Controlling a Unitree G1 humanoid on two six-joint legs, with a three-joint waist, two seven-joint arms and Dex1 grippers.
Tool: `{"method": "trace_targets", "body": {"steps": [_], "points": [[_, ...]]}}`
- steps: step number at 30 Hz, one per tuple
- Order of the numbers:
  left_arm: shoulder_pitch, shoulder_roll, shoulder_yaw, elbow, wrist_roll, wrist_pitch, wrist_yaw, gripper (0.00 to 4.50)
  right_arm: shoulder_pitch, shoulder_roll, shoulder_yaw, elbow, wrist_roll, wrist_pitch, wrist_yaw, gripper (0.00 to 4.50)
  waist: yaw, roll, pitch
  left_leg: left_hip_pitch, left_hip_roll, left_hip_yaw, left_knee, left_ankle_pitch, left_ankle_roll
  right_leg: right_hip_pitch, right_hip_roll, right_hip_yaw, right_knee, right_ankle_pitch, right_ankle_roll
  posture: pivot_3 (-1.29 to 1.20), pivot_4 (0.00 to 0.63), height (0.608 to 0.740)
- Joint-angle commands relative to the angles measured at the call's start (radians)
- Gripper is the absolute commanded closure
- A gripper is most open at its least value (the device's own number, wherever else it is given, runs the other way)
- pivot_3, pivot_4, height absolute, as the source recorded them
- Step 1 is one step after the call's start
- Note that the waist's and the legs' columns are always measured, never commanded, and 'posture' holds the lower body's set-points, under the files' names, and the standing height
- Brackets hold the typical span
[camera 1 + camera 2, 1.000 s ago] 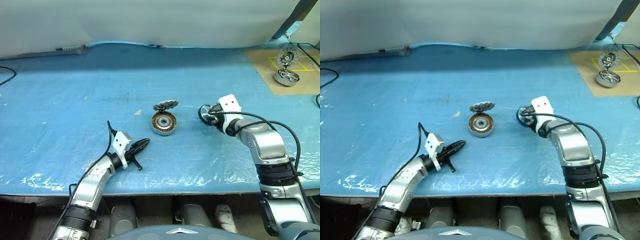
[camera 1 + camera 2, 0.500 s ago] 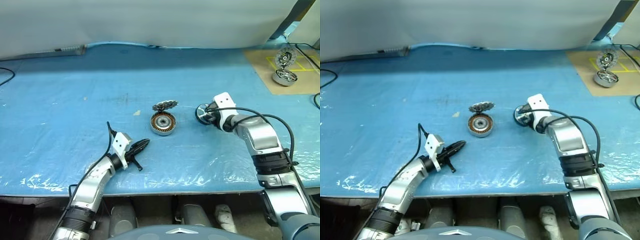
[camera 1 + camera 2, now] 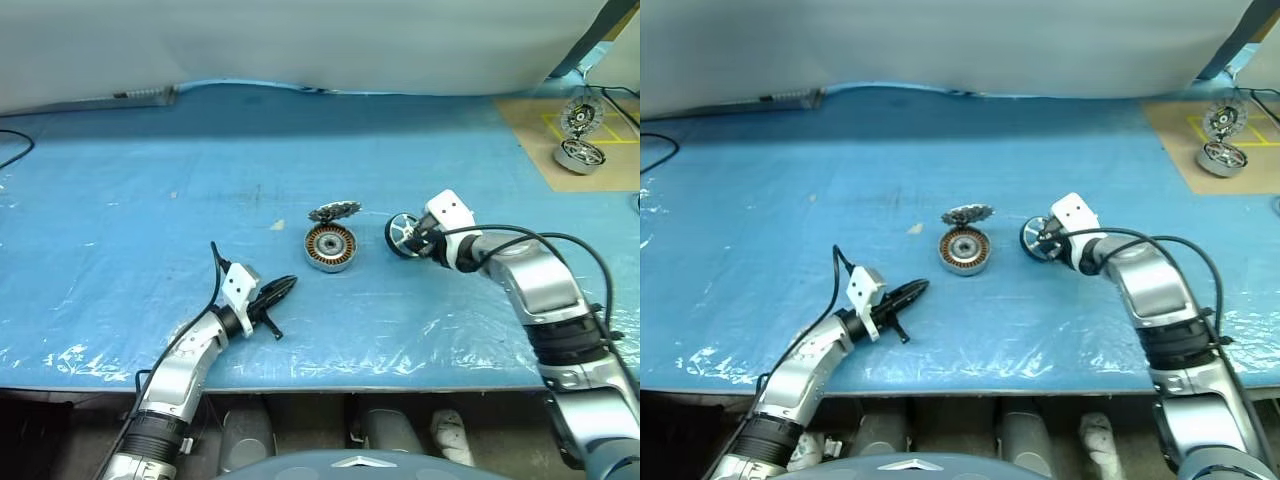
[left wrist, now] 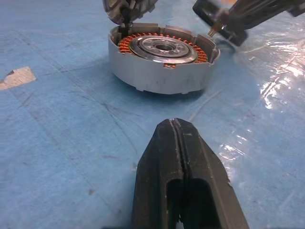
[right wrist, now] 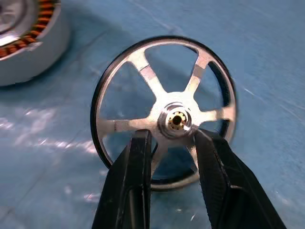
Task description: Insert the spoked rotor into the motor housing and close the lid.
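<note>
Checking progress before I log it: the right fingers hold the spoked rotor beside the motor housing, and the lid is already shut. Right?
Not quite: the lid stands open behind the motor housing, as the left eye view shows. The right fingers do hold the spoked rotor beside it.

Bright, even overhead light washes the blue table cover (image 3: 150,200), white glare streaking its wrinkled plastic along the frame's lower edge.

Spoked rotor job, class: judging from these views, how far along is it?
Done: the lid stands open behind the motor housing, copper winding exposed. In hand: the right gripper pinches the spoked rotor near its hub, beside the housing. The shut left gripper waits in front of the housing. Left: seat the rotor, then close the lid.
</note>
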Motion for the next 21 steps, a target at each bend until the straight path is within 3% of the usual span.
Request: {"method": "trace_targets", "body": {"steps": [1,4,10,15,18,21], "points": [[-0.015,0.003,0.009,-0.029,-0.009,-0.015,-0.006,4.50,0.022,-0.086,-0.007,-0.145,0.066,-0.065,0.140,4.12,0.002,0.000,0.000,0.000,0.000,0.000,0.000,0.000,0.000,0.000,0.000,0.000,0.000,0.000,0.000,0.00,0.150,0.740],[-0.021,0.004,0.008,-0.025,-0.007,-0.019,-0.006,4.50,0.020,-0.105,0.025,-0.208,0.090,-0.074,0.185,4.12,-0.003,0.000,0.000,0.001,0.000,0.000,0.001,0.000,0.000,0.000,0.000,0.000,0.001,0.000,0.000,0.00,0.150,0.740],[-0.023,0.004,0.010,-0.023,-0.004,-0.025,-0.001,4.50,-0.056,-0.013,0.077,-0.229,0.104,-0.040,0.153,4.12,-0.007,0.000,0.000,0.001,0.000,0.000,0.002,0.000,0.000,0.000,0.000,0.000,0.002,0.000,0.000,0.00,0.150,0.740],[-0.013,0.008,0.016,-0.027,-0.005,-0.028,0.003,4.50,-0.060,-0.043,0.091,-0.172,0.068,-0.089,0.159,4.12,0.006,0.000,0.000,-0.001,0.000,0.000,0.001,0.000,0.000,0.000,0.000,0.000,0.000,0.000,0.000,0.00,0.150,0.740],[-0.013,0.009,0.017,-0.024,-0.006,-0.028,0.002,4.50,-0.065,-0.068,0.078,-0.148,0.067,-0.096,0.172,3.56,0.014,0.000,0.000,-0.001,0.000,0.000,0.001,0.000,0.000,0.000,0.000,0.000,0.000,0.000,0.000,0.00,0.150,0.740],[-0.015,0.009,0.017,-0.021,-0.007,-0.026,0.002,4.50,-0.062,-0.090,0.071,-0.143,0.059,-0.101,0.168,2.47,0.015,0.000,0.000,0.000,0.000,0.000,0.002,0.000,0.000,0.000,0.000,0.000,0.001,0.000,0.000,0.00,0.150,0.740]]}}
